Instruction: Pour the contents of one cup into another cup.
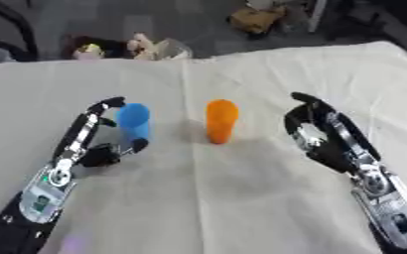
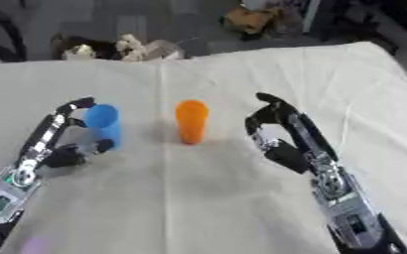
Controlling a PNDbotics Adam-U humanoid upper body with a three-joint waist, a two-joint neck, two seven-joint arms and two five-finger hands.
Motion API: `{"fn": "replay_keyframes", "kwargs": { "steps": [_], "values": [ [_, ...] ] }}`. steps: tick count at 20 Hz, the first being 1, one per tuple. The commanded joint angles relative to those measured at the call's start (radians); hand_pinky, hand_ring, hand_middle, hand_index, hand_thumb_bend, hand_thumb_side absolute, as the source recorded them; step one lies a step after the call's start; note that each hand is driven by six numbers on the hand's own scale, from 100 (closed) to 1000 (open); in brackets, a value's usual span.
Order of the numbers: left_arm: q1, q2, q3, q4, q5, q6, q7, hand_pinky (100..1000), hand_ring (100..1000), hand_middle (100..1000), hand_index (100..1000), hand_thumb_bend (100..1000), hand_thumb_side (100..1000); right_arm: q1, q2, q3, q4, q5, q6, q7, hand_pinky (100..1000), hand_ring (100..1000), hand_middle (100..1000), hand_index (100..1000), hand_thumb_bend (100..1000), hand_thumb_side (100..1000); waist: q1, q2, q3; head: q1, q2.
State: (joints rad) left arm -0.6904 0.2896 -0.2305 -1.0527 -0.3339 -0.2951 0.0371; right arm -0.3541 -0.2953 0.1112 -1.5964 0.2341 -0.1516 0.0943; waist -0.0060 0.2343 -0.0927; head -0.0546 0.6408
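A blue cup (image 1: 134, 121) stands upright on the cream tablecloth, left of centre. An orange cup (image 1: 221, 120) stands upright a little to its right. My left hand (image 1: 87, 146) lies against the blue cup's left side, its fingers (image 1: 102, 107) nearly straight beside the cup and its thumb (image 1: 134, 146) near the cup's base. The fingers are not curled round the cup. My right hand (image 1: 315, 135) stands open to the right of the orange cup, fingers forward, with a clear gap between them. I cannot see into either cup.
The cloth-covered table (image 1: 241, 198) fills most of the view, with a fold line running down its middle. Beyond its far edge, small objects (image 1: 129, 47) and a brown bundle (image 1: 257, 19) lie on the dark floor.
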Motion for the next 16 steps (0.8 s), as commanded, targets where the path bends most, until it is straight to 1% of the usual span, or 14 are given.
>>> {"fn": "replay_keyframes", "kwargs": {
  "steps": [1,16],
  "values": [
    [-0.028,0.006,-0.005,-0.006,0.006,-0.003,-0.009,714,1000,799,923,745,544,-0.019,-0.011,-0.002,-0.02,-0.011,-0.003,0.004,808,688,636,937,217,646,-0.001,-0.013,-0.004,0.003,-0.01],
    [-0.044,-0.002,-0.007,0.02,0.033,0.013,-0.038,696,1000,775,921,765,557,-0.023,-0.009,-0.003,-0.021,-0.013,-0.004,0.005,808,689,636,937,213,648,-0.002,-0.01,-0.017,0.004,-0.015]
  ]
}}
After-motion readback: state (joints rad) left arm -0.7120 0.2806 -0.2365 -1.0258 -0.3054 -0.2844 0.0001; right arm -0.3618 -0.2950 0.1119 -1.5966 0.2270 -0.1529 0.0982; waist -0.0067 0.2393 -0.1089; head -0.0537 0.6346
